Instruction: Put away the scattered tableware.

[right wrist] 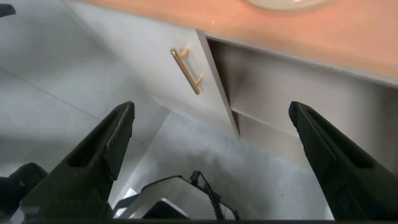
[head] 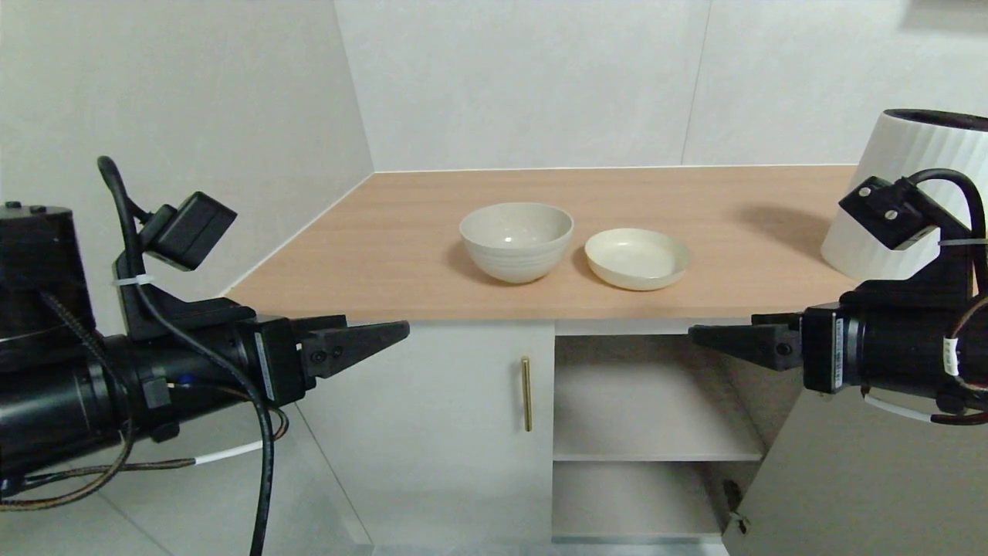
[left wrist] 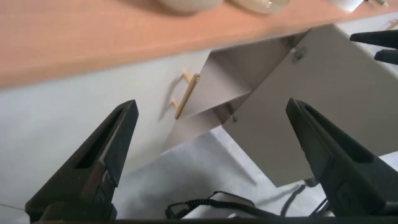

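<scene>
A deep cream bowl (head: 515,239) and a shallow cream dish (head: 637,257) sit side by side on the wooden countertop (head: 401,255), close to its front edge. My left gripper (head: 397,330) hangs in front of the closed left cabinet door, just below counter level, and its jaws stand wide open (left wrist: 211,104) with nothing between them. My right gripper (head: 698,333) faces it at the same height, in front of the open compartment, also open and empty (right wrist: 211,107). Both are below and in front of the tableware.
Under the counter the right cabinet door (head: 849,479) is swung open, showing a bare shelf (head: 656,455) with space above and below. The left door has a gold handle (head: 526,394). A tall white ribbed container (head: 918,193) stands at the counter's right end.
</scene>
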Controlling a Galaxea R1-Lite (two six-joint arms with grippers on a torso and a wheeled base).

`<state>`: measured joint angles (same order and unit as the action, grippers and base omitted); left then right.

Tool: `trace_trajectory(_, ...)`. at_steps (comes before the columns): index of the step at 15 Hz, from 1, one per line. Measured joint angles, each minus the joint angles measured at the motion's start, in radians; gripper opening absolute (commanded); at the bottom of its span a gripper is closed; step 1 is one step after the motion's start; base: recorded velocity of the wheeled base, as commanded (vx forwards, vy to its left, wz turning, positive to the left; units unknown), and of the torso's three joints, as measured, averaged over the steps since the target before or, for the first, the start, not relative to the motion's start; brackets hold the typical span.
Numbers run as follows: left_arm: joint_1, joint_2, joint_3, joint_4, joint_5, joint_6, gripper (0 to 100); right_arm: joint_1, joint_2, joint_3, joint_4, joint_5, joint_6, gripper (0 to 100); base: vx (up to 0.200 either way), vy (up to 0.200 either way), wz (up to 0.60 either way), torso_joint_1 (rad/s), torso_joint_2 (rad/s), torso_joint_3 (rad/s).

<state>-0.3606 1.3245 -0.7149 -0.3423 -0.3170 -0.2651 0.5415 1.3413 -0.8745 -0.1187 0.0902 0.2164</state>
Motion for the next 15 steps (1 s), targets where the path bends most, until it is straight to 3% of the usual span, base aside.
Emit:
trace_trajectory(11,0.000,0.077,-0.040,0.002,0.007,-0.005,100,-0.010,0.036,0.000,-0.054,0.000,0.000,100,0.000,0.000,0.00,0.029,-0.07,-0.043)
trace_trajectory(15,0.000,0.127,-0.183,0.050,0.009,-0.009,100,-0.040,0.073,-0.004,-0.158,-0.002,-0.012,100,0.000,0.000,0.00,0.000,0.00,0.000)
